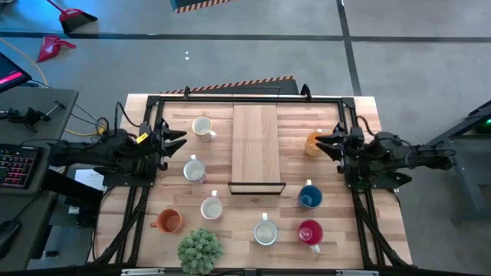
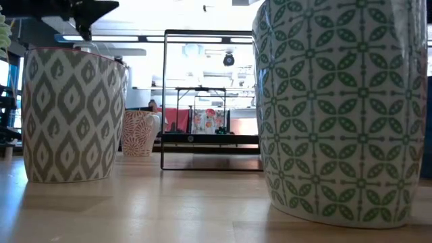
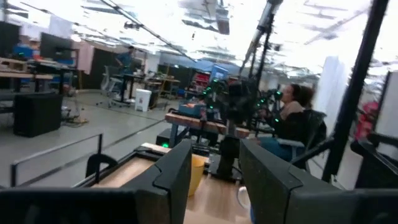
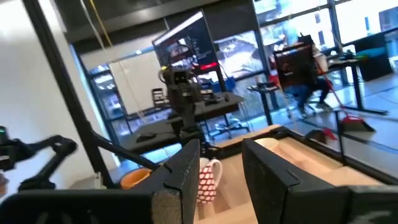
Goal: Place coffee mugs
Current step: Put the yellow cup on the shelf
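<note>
Eight mugs stand upright on their bases on the wooden table [image 1: 368,222]. White mugs are at the far left [image 1: 202,127], left of centre [image 1: 194,169] and nearer [image 1: 212,208], and at the front [image 1: 265,232]. An orange mug [image 1: 167,221] is at the front left, a blue one [image 1: 310,197] and a red-pink one [image 1: 311,232] at the right. A second orange mug [image 1: 311,143] stands just beside my right gripper [image 1: 325,142], which is open and empty. My left gripper [image 1: 178,141] is open and empty, high above the table, to the left of the two far-left white mugs.
A wooden shelf on a black wire frame [image 1: 255,149] stands in the table's middle. A green spiky plant ball [image 1: 200,249] sits at the front edge. In the low view, two patterned mugs [image 2: 71,115] [image 2: 337,108] fill the foreground. A person sits beyond the table [image 3: 292,118].
</note>
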### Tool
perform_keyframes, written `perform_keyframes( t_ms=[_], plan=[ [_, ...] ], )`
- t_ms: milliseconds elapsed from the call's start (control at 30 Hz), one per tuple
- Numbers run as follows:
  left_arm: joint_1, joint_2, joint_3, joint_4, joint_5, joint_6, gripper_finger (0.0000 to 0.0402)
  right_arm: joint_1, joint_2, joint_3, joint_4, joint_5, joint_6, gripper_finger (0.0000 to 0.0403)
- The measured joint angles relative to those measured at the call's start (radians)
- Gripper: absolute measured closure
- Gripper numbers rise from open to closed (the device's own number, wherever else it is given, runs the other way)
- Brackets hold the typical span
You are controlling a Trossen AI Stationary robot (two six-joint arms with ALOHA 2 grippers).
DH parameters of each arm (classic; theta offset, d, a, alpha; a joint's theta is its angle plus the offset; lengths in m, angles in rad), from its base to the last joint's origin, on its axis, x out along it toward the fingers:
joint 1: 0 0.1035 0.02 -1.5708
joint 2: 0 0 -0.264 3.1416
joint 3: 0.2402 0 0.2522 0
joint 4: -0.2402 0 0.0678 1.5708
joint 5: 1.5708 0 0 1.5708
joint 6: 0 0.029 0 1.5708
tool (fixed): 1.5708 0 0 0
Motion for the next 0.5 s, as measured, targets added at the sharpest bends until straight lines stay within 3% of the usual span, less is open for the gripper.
perform_keyframes(
  t_ms=[167,500],
  plan=[
    [-0.001,0.097,0.047,-0.008,0.006,-0.003,0.0272,0.000,0.117,0.249,-0.358,0.071,0.047,0.0294],
    [0.000,0.186,0.074,0.002,-0.006,-0.064,0.0272,0.000,0.536,0.723,-1.031,0.162,0.182,0.0294]
  ],
)
